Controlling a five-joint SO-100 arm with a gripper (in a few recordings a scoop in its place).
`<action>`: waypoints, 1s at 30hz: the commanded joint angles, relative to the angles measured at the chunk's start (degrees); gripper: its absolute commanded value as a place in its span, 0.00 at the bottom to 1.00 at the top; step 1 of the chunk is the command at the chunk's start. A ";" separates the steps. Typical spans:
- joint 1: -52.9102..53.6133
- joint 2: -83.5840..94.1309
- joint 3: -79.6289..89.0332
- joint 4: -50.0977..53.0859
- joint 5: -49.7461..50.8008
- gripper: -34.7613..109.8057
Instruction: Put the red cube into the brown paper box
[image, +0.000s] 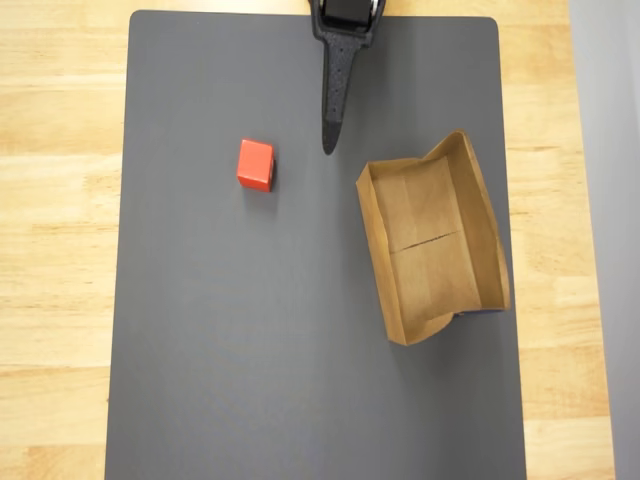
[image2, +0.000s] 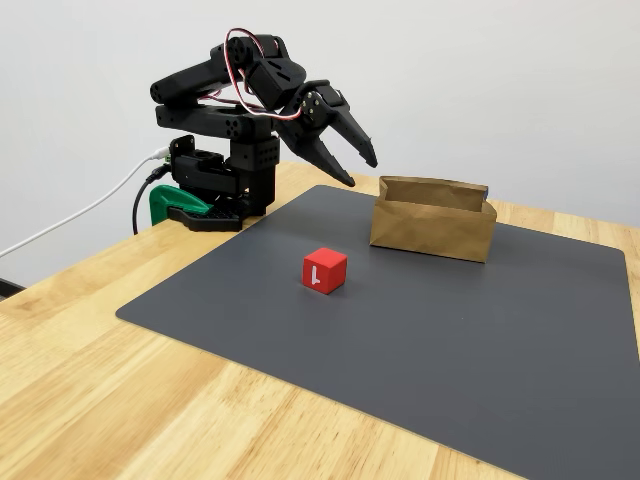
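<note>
My black two-finger gripper (image2: 357, 169) hangs above the dark grey mat (image2: 420, 330), fingers spread, holding nothing | small red-orange cube (image: 255, 164) sits on the mat left of my fingertips in the overhead view | shallow brown kraft-paper box (image: 432, 240) lies right of them, apart from the cube

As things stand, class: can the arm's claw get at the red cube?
Probably yes. The open claw hangs above the mat, the red cube sits alone nearby, and the brown paper box lies off to the side.

bare mat (image: 250, 350) around red cube (image: 255, 164)
</note>
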 joint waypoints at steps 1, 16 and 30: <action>2.20 -5.54 -6.06 3.60 0.00 0.38; 14.06 -44.82 -30.15 13.36 -3.25 0.48; 19.95 -62.23 -36.83 15.29 -9.93 0.51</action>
